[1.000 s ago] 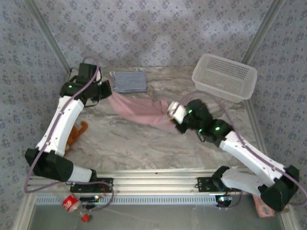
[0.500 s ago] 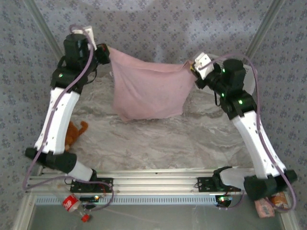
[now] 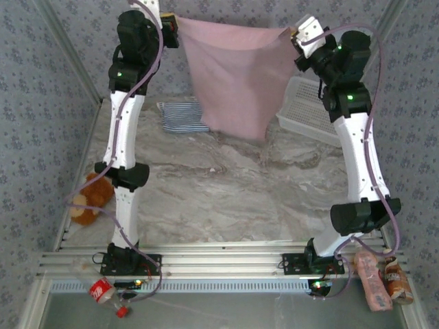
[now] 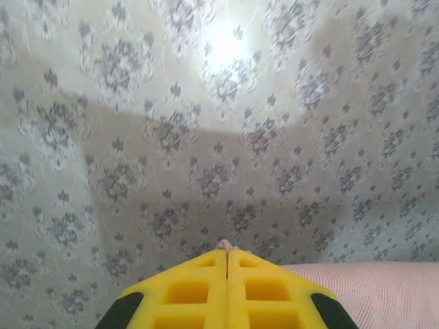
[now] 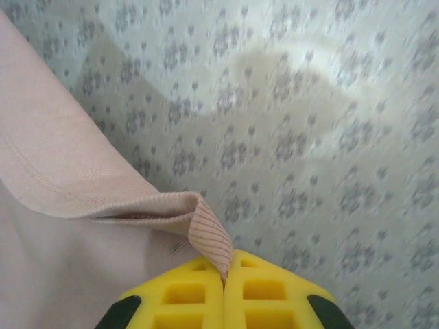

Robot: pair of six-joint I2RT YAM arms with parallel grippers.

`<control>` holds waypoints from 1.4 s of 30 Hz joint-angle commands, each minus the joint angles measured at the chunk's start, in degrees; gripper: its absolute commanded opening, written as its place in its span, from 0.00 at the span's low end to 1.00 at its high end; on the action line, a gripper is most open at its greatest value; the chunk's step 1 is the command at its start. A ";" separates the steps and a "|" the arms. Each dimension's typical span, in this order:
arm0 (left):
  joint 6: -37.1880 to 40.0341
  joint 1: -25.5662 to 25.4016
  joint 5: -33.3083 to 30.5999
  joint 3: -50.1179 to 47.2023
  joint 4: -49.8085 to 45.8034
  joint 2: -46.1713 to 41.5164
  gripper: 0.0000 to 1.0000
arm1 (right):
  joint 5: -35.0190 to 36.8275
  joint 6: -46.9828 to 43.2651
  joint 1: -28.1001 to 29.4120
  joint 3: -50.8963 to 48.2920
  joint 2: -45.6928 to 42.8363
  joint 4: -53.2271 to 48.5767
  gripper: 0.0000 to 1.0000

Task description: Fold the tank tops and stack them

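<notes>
surface: marble table (image 3: 226, 199) | striped tank top (image 3: 184, 116) | white basket (image 3: 305, 113) | plush toy (image 3: 86, 202), left edge

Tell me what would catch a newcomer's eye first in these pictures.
The pink tank top hangs stretched high above the far side of the table, pinched at its upper corners by the shut left gripper and right gripper. Below it, the striped tank top lies folded at the far left, and a white basket sits at the far right.
</notes>
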 commanded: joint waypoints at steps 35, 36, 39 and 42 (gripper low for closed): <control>-10.23 9.01 -9.16 -122.18 -4.92 -54.50 0.03 | 0.20 18.64 55.35 -70.45 -16.90 -10.32 0.00; -11.24 9.07 -10.18 -122.94 -6.21 -54.42 0.04 | -1.14 18.04 55.39 -69.72 -15.35 -9.96 0.00; -13.37 10.31 -12.71 -125.47 -8.66 -53.63 0.07 | -4.74 14.99 55.76 -67.46 -9.70 -10.18 0.00; -14.74 12.68 -15.44 -126.28 -10.25 -51.80 0.07 | -7.52 13.80 56.66 -64.55 -4.51 -7.55 0.00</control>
